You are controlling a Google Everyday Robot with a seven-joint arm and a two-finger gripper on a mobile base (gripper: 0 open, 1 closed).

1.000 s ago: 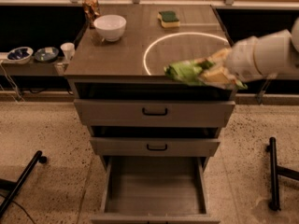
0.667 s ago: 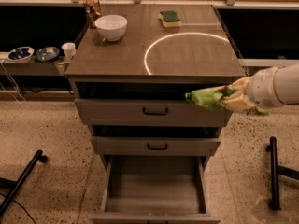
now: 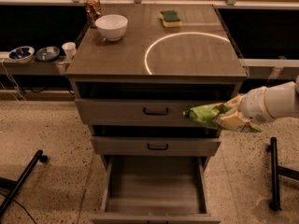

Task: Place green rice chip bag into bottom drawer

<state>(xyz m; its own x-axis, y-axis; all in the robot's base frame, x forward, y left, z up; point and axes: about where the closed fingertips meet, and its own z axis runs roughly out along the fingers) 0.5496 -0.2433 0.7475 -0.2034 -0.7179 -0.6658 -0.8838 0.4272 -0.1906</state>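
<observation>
My gripper comes in from the right on a white arm and is shut on the green rice chip bag, a crinkly light green bag that sticks out to the left. It hangs in front of the right end of the top drawer's face, well above the bottom drawer. The bottom drawer is pulled out and shows a plain grey floor with nothing in it.
On the cabinet top stand a white bowl, a green-and-yellow sponge and a brown can. The two upper drawers are shut. Small bowls and a cup sit on a left shelf. Black stand legs flank the cabinet.
My gripper with the bag has moved down and right, from the cabinet top's front right edge to in front of the top drawer.
</observation>
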